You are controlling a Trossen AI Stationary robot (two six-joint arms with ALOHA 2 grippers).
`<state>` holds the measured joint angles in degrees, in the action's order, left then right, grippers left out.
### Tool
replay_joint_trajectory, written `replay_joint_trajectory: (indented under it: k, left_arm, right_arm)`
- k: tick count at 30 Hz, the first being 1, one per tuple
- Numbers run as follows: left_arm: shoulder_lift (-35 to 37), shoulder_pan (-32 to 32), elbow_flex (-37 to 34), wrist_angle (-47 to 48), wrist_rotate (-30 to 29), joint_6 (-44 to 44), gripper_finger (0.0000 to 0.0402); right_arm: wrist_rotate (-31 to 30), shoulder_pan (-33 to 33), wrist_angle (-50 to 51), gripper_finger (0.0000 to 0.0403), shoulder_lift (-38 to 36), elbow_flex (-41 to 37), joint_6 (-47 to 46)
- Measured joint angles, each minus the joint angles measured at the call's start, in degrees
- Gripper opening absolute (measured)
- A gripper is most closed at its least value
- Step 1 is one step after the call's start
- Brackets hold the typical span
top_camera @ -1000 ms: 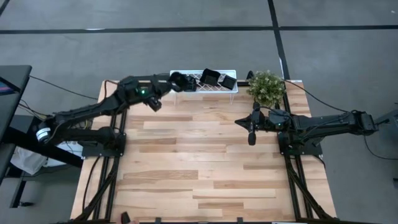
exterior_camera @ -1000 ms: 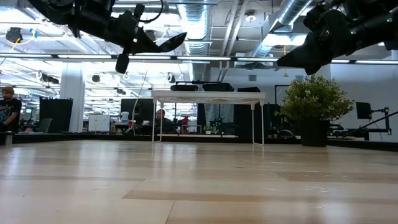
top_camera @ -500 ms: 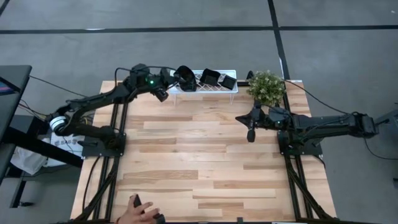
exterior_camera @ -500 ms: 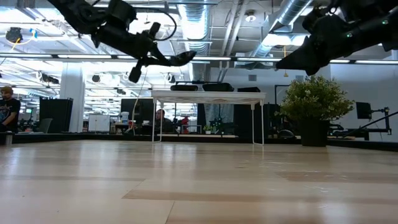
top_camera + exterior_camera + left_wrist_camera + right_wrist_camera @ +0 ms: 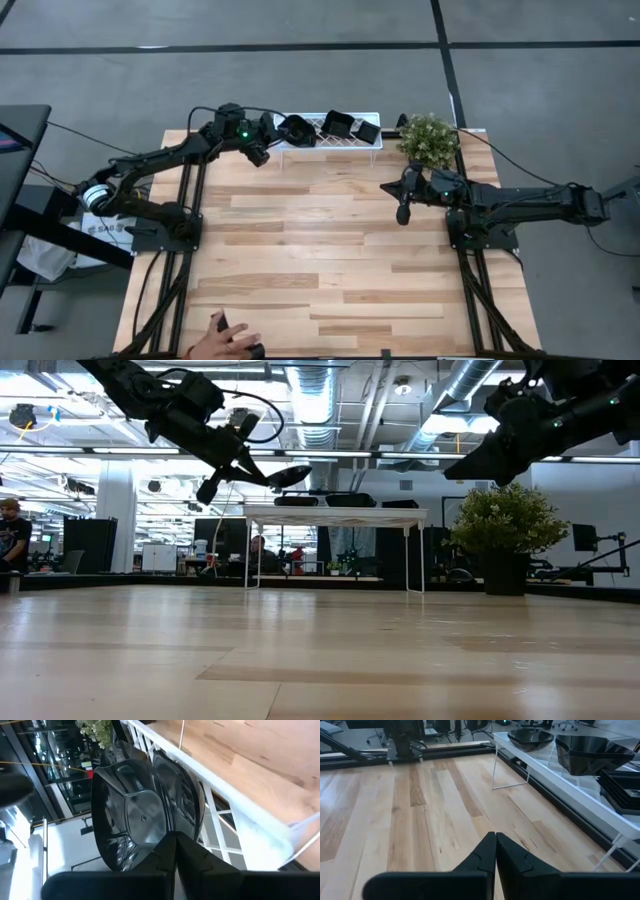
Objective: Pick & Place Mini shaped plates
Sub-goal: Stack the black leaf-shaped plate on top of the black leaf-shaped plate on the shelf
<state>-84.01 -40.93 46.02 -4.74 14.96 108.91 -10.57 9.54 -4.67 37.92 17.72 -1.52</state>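
My left gripper is shut on a glossy black mini shaped plate and holds it just above the left end of the white lattice rack at the table's far edge. Below it another black plate rests on the rack. A squarish plate and a flat dark plate sit further right on the rack. My right gripper hangs shut over the table's right half, near the plant, with nothing between its fingers. My left gripper pinches the plate's rim between its two fingers, at the edge nearest the arm. The fingers come from the table's left, slanting down. The plate juts out past the fingertips, roughly level, lifted clear of the rack top.
A potted plant stands at the rack's right end. A person's hand with a small dark thing reaches over the near edge. The wooden table stretches between the arms.
My left gripper has gone toward the table's far edge and down, tipping lower, carrying the plate over the rack's left end. The plate stays clear of the rack. A person's hand has come further in over the near edge.
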Motion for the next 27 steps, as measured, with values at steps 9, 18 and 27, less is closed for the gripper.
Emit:
replay_joint_trajectory:
  k: [9, 18, 27]
  left_arm:
    - [0.0, 0.0, 0.0, -0.1, 1.8, -0.3, 0.0014]
    - [0.0, 0.0, 0.0, -2.6, 1.8, -1.2, 0.0016]
    - [0.0, 0.0, 0.0, -3.1, 1.9, -1.2, 0.0017]
  right_arm:
    - [0.0, 0.0, 0.0, 0.0006, 0.0, 0.0, 0.0]
    - [0.0, 0.0, 0.1, 0.0006, 0.0, 0.0, 0.0]
    - [0.0, 0.0, 0.1, 0.0006, 0.0, 0.0, 0.0]
